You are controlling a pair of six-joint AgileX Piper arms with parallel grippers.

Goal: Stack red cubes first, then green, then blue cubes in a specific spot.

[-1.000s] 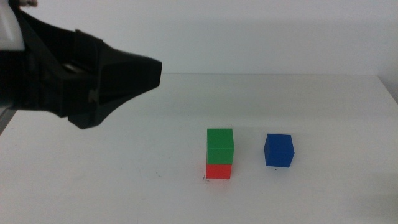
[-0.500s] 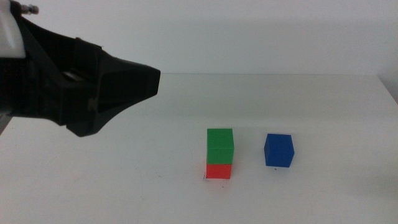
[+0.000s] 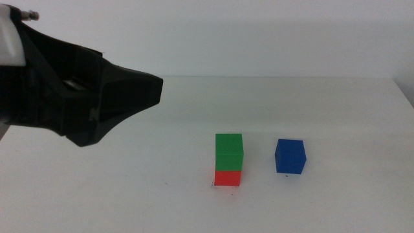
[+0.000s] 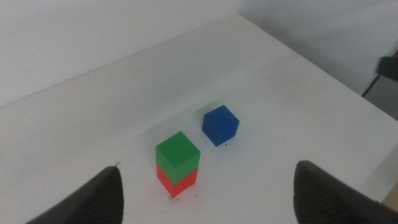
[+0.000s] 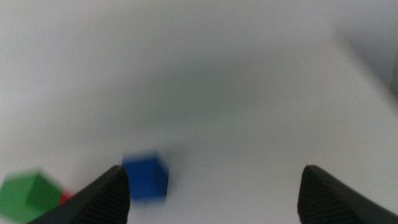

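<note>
The green cube [image 3: 229, 150] sits squarely on the red cube [image 3: 227, 178], which stands on the marked spot; a tiny tick mark [image 3: 212, 185] shows at its base. The blue cube [image 3: 290, 156] stands alone on the table to their right, a small gap away. My left gripper [image 3: 145, 90] hangs high at the left, well away from the cubes. The left wrist view shows it [image 4: 208, 169] open and empty, above the stack [image 4: 177, 151] and blue cube [image 4: 220, 124]. My right gripper [image 5: 214, 177] is open and empty, out of the middle view, with the blue cube [image 5: 146, 177] blurred below it.
The white table [image 3: 336, 110] carries only the three cubes. Its far edge meets a pale wall, and its right edge [image 3: 404, 97] shows at the far right. A dark object [image 4: 388, 68] stands beyond the table's edge in the left wrist view.
My left gripper has drawn back a little toward the left. The cubes have not moved.
</note>
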